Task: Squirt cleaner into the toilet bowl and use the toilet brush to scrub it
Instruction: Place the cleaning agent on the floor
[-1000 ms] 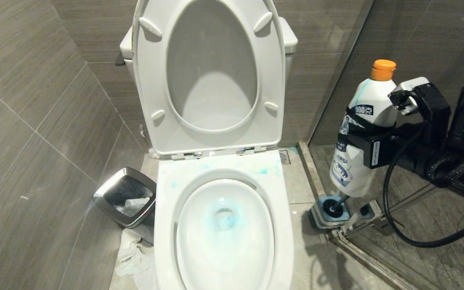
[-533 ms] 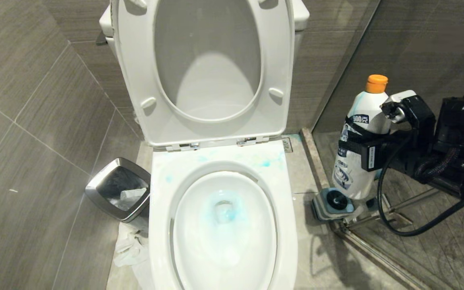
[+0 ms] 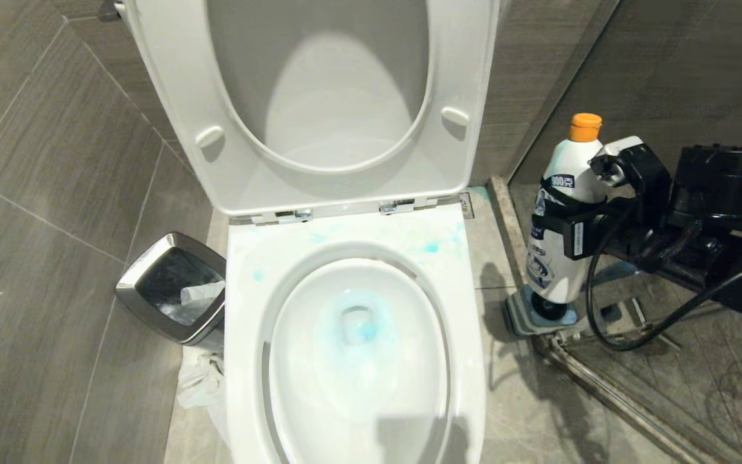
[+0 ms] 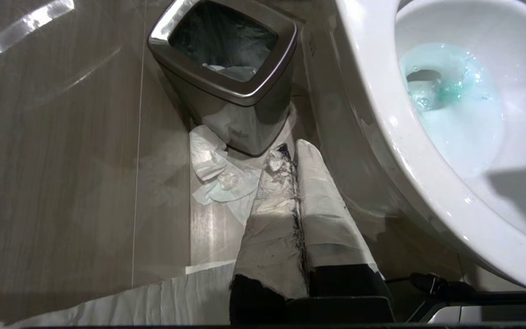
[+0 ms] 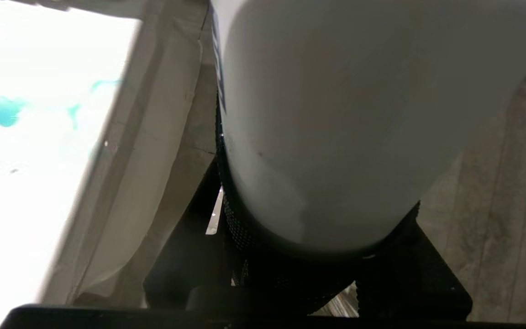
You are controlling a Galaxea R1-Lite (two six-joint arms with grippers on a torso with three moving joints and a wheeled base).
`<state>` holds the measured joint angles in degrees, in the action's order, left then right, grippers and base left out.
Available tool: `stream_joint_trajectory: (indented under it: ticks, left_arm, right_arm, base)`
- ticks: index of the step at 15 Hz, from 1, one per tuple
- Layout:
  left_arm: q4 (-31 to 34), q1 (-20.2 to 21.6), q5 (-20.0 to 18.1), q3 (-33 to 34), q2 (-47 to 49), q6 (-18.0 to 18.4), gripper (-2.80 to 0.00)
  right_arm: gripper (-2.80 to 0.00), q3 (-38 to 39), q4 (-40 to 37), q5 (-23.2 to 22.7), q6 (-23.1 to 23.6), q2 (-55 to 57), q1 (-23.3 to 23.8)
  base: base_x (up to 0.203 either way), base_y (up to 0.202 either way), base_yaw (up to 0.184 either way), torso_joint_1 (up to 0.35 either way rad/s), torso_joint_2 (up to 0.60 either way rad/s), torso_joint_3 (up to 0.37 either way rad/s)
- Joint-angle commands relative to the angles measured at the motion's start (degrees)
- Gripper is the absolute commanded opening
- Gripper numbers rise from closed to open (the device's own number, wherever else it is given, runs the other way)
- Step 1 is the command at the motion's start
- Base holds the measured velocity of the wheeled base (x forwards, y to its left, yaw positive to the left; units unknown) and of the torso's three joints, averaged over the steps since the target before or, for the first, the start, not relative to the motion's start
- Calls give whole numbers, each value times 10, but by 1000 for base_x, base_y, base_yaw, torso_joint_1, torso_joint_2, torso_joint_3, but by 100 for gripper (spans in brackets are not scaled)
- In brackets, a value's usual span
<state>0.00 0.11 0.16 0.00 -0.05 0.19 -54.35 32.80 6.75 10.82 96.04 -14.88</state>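
Observation:
The toilet bowl (image 3: 245, 335) stands open, its seat and lid (image 3: 171, 116) raised. Turquoise cleaner (image 3: 359, 327) tints the water, and more of it is smeared on the back ledge (image 3: 432, 247). Right of the bowl, my right gripper (image 3: 564, 235) is shut on a white cleaner bottle (image 3: 554, 270) with an orange cap, held upright just above the toilet brush's holder (image 3: 522, 319). The brush's dark head (image 3: 548, 309) shows in the holder; its handle is hidden. In the right wrist view the bottle (image 5: 336, 114) fills the gripper (image 5: 311, 233). My left gripper (image 4: 290, 153), with paper-wrapped fingers, hangs shut beside the bowl (image 4: 381, 119).
A steel-rimmed bin (image 3: 174, 287) stands left of the bowl, with crumpled tissue (image 3: 200, 383) on the floor by it. A glass partition and its metal floor rail (image 3: 609, 393) run behind the brush holder. A black cable (image 3: 593, 309) loops under my right arm.
The whole picture has shifted as the camera moved lower and closer to the bowl. The bottle in my right gripper has sunk closer to the brush holder.

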Motion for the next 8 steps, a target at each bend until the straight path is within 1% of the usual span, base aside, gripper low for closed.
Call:
stream_joint_trajectory:
  ticks: [1,3,4,6,8]
  left_arm:
    - [0,1,0,0,0,0,-280]
    - [0,1,0,0,0,0,-280]
    - [0,1,0,0,0,0,-280]
    - [0,1,0,0,0,0,-280]
    - [0,0,0,0,0,0,-280]
  right_arm:
    - [-280,-6,41,-12,11,42,-1]
    - [-280,-6,114,-24,39,77,-1]
    - [-280,-10,144,-29,45,94,-1]
    - [-280,-17,181,-42,47,122,-1]
    - [-280,-22,202,-43,47,140,-1]
  base:
    - [0,0,0,7,2,-207]
    - [0,0,0,2,4,-203]
    - [0,0,0,6,8,-198]
    - [0,0,0,5,4,-200]
    - [0,0,0,-3,2,-199]
